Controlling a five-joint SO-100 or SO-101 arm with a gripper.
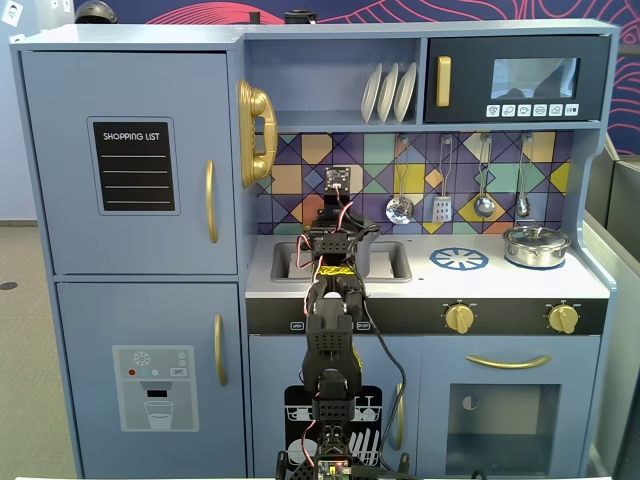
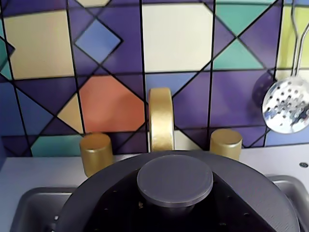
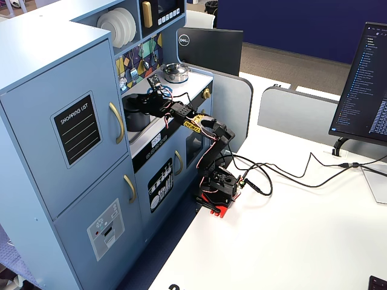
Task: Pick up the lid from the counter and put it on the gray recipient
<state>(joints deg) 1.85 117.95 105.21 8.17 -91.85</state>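
Note:
In the wrist view the matte dark-gray lid [image 2: 175, 180] fills the bottom, knob up. My gripper [image 2: 175, 215] is shut on it, with black jaws on either side of the knob's stem. The lid hangs over the sink cutout [image 2: 29, 208] of the pale counter [image 2: 38, 171]. In a fixed view from the side my gripper [image 3: 147, 101] holds the lid [image 3: 134, 98] right at the top of the dark-gray pot [image 3: 136, 118], which stands in the sink. I cannot tell whether the lid touches the rim. In the front fixed view my arm and gripper [image 1: 335, 210] hide part of the pot.
A gold faucet [image 2: 161, 118] and two gold taps [image 2: 95, 152] stand just behind the sink. A slotted spoon [image 2: 287, 104] hangs on the tiled wall. The shiny steel pot [image 1: 537, 245] and blue burner [image 1: 459, 259] are on the counter's right in the front view.

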